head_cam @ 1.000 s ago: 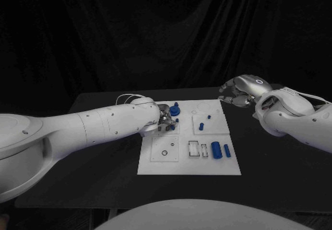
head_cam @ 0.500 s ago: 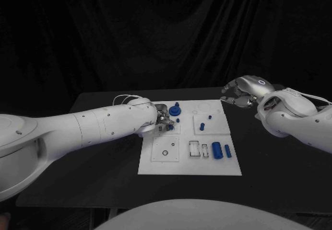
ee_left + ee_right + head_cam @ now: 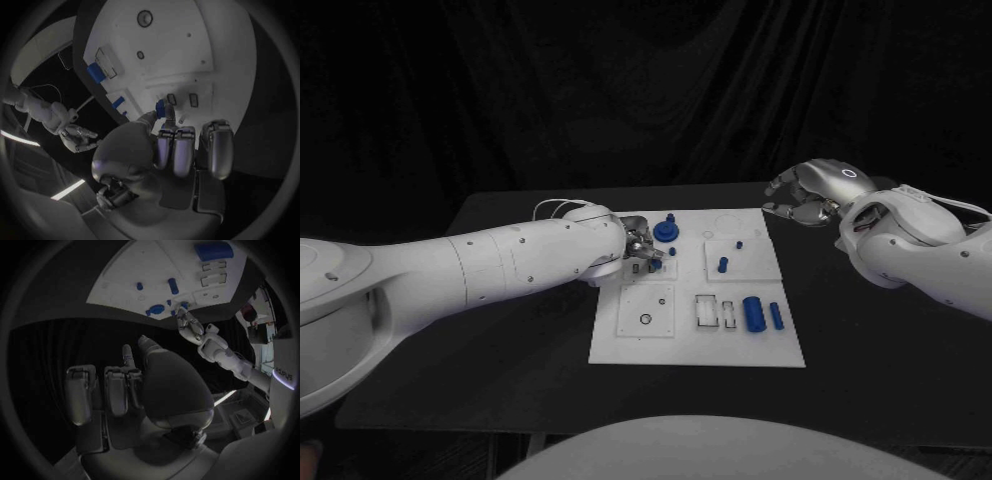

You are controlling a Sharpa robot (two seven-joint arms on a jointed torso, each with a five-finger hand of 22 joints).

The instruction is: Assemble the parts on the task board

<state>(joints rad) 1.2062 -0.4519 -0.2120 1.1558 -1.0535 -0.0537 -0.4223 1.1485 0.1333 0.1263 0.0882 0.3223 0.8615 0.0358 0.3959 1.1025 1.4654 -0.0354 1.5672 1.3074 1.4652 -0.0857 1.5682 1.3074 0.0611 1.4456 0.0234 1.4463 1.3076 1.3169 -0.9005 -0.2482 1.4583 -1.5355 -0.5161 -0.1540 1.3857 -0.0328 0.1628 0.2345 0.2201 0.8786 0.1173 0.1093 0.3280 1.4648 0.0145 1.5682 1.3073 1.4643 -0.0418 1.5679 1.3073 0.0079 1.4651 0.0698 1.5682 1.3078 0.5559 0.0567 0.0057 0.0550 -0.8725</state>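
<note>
We are looking down on a matte black counter with a flat white rectangular task board lying near its middle. The board's surface is smooth and dull, cut with small round holes and rectangular slots.

Our left arm, a broad glossy white shell, is reaching in across the counter to the board's far-left corner region. Its silver metallic left hand is resting over the board's upper left part. In the left wrist view the fingers are curling downward side by side, and a small blue part is showing just beyond the fingertips, apparently pinched between thumb and finger, though we cannot tell this for certain.

Our right arm is hanging beyond the board's far right corner, and its right hand is hovering above the counter, fingers curled inward and holding nothing.

On the board, a stubby blue cylinder is lying beside a slimmer blue rod near the right edge. A round blue knob-like piece is standing at the top, next to the left hand. A short blue peg is sitting mid-board.
</note>
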